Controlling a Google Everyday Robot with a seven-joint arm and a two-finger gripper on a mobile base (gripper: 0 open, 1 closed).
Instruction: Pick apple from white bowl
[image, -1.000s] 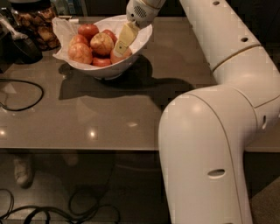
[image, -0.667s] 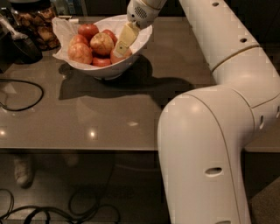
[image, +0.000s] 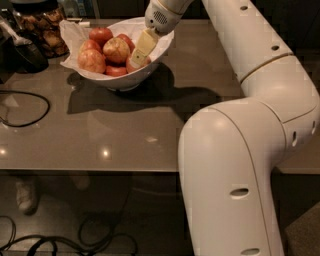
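The white bowl (image: 159, 46) stands at the back of the grey-brown table and holds several apples. A red-orange apple with a yellowish blush (image: 91, 60) lies at the bowl's left. A paler yellow apple (image: 116, 49) sits in the middle and a deep-red apple (image: 101, 35) at the back. My gripper (image: 139, 53) reaches down from above into the right side of the bowl. Its cream tip rests against another reddish apple (image: 131, 65), which it partly hides.
A jar of brown snacks (image: 46, 29) and a black object (image: 24, 51) stand left of the bowl. A black cable (image: 31, 111) loops on the table's left. The table's front edge (image: 90, 171) runs across the middle. My white arm (image: 235, 160) fills the right foreground.
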